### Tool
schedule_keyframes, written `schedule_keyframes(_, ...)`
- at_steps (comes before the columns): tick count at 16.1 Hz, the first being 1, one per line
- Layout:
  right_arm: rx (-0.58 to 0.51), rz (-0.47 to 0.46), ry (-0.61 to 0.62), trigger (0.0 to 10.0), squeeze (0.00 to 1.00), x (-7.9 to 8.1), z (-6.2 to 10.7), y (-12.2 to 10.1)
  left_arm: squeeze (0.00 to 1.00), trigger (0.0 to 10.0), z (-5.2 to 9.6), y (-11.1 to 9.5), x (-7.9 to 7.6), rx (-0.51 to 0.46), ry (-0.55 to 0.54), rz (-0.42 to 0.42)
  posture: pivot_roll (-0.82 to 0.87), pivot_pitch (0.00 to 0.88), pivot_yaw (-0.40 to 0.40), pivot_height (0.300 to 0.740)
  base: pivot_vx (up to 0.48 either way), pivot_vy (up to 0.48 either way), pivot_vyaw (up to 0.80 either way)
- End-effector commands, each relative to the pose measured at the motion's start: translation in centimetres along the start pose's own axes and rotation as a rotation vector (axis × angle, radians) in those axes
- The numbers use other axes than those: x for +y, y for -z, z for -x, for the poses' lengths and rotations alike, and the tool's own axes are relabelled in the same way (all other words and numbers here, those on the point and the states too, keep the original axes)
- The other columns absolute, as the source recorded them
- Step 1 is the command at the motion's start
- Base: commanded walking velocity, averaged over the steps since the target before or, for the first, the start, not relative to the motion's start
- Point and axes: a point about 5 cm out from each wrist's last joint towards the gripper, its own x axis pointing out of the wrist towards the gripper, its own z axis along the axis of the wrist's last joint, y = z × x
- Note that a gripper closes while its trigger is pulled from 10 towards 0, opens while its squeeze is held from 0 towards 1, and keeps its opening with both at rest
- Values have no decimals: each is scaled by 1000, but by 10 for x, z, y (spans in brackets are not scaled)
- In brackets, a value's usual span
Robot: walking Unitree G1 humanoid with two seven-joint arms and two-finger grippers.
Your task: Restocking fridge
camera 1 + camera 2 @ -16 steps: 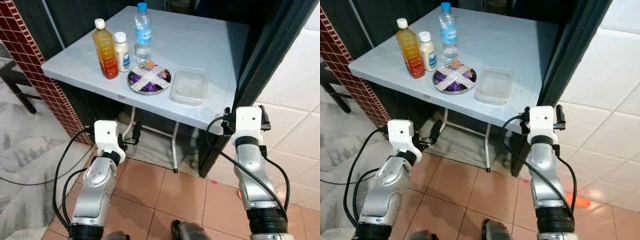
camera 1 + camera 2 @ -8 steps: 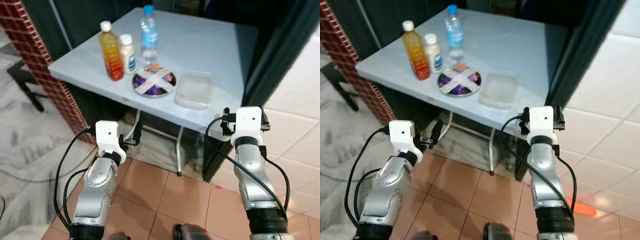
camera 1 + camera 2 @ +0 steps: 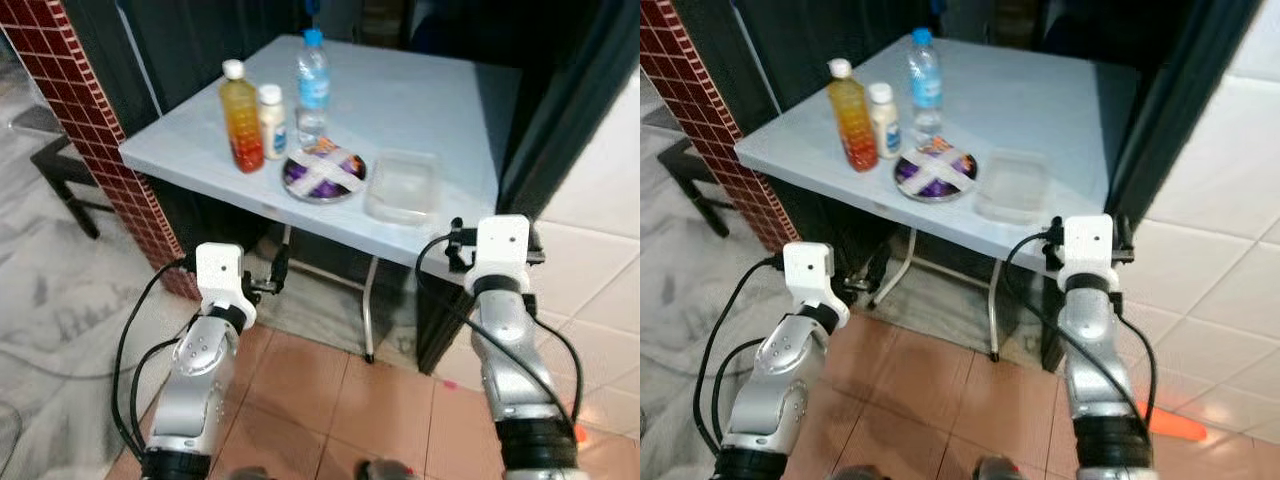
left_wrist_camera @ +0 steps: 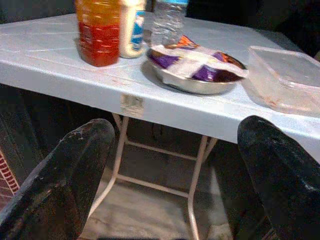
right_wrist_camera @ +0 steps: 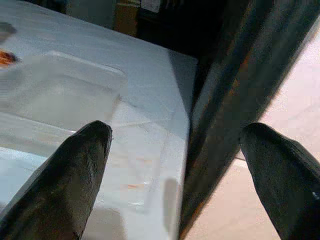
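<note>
The fridge supplies sat grouped near the left front corner of your pale blue desk [image 3: 420, 110]: an orange juice bottle [image 3: 241, 116], a small white bottle [image 3: 271, 121] just beside it, a water bottle [image 3: 312, 73] behind, then a steel plate of taped snack packets [image 3: 323, 173] and a clear plastic container [image 3: 402, 186] closer to the edge. That close cluster likely staged everything for one carrying trip. You held both arms low, short of the desk's near edge, presumably to stay clear while approaching. The left gripper [image 4: 175, 165] had its fingers spread wide, facing the plate. The right gripper [image 5: 175, 170] also had its fingers apart, aimed at the desk's right edge. Nothing was gripped yet.
</note>
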Motion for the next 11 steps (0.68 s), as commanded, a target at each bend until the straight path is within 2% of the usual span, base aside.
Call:
schedule_keyframes(1,5,-5,-5,10000,0,1,0,0,0,10000,-1,-1,2,-2,-7,-6,-17,45,42,740,289,382,-619)
schedule_keyframes(5,4,-10,-12,10000,0,2,0,-1,0,10000,-1,-2,2,-4,-8,-15,-16,45,41,740,300,373,-586)
schedule_keyframes(6,3,-11,-13,10000,0,3,1,0,0,10000,-1,-1,2,-1,-6,-13,-16,45,41,740,274,247,0)
schedule_keyframes(11,-4,-22,-20,10000,0,3,1,-1,0,10000,-2,-1,2,-4,-20,-20,-16,46,40,740,0,0,0)
